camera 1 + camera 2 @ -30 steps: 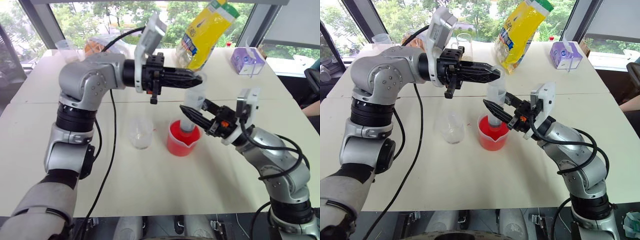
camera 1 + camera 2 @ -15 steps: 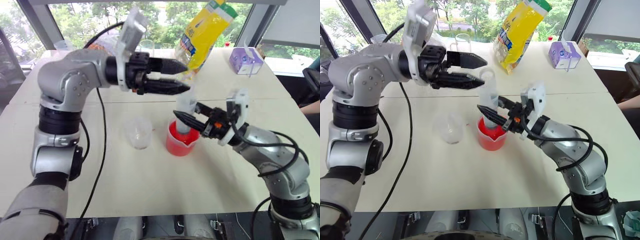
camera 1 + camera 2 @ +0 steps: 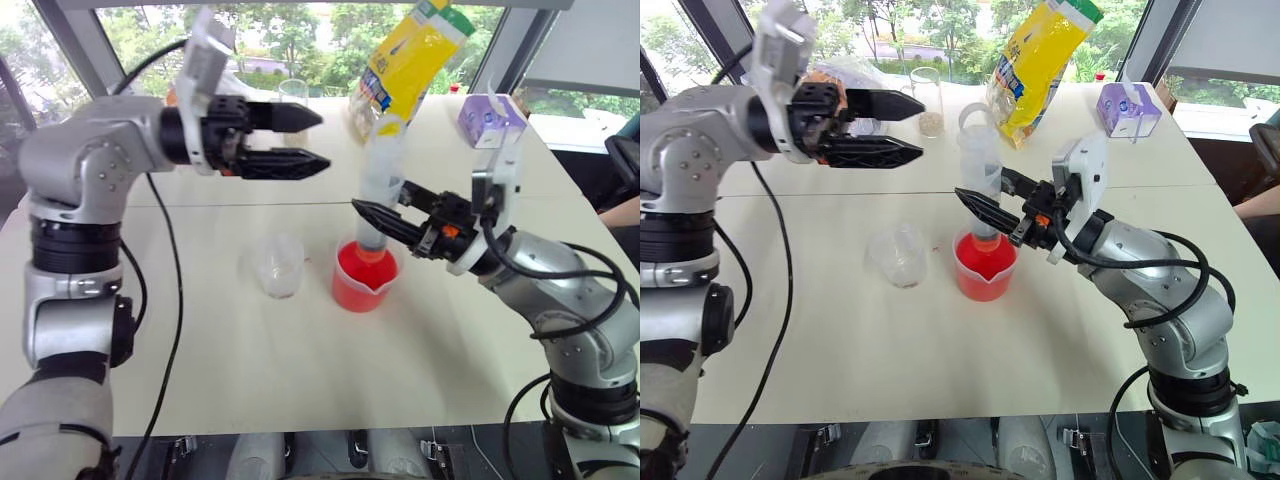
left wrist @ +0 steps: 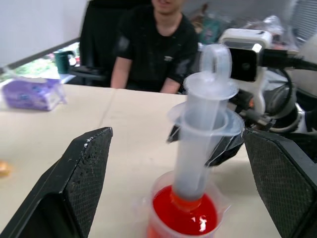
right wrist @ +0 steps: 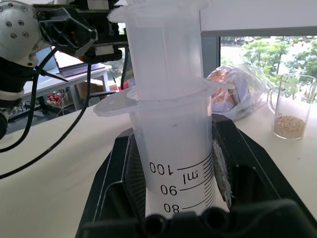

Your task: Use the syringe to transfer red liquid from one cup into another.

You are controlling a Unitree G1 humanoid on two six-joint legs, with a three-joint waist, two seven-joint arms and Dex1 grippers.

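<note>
- The left gripper (image 3: 308, 140) is drawing away from the syringe (image 3: 380, 185): a second ago its jaws were shut at the top of the plunger, and now they are standing wide open, well clear of it, up and off to the robot's left.
- The right gripper (image 3: 372, 218) is keeping its jaws clamped on the syringe barrel, holding it upright; the right wrist view is showing the barrel wedged between the two pads just under the flange.
- The syringe is standing a little higher than a second ago, yet its tip is still reaching down into the beaker (image 3: 364, 280), at the surface of the red liquid (image 4: 184, 218).
- The plunger is sitting clearly raised above the barrel's flange, and the bottom of the barrel is looking orange-red, so some liquid seems to be drawn up already.
- The small cup (image 3: 281, 266) is waiting empty just beside the beaker, on its left, untouched.
- Judging from this, the left arm's release is ending its turn on the plunger; either a fresh grip for pulling is coming, or the right arm is starting to carry the syringe across with little in it.
</note>
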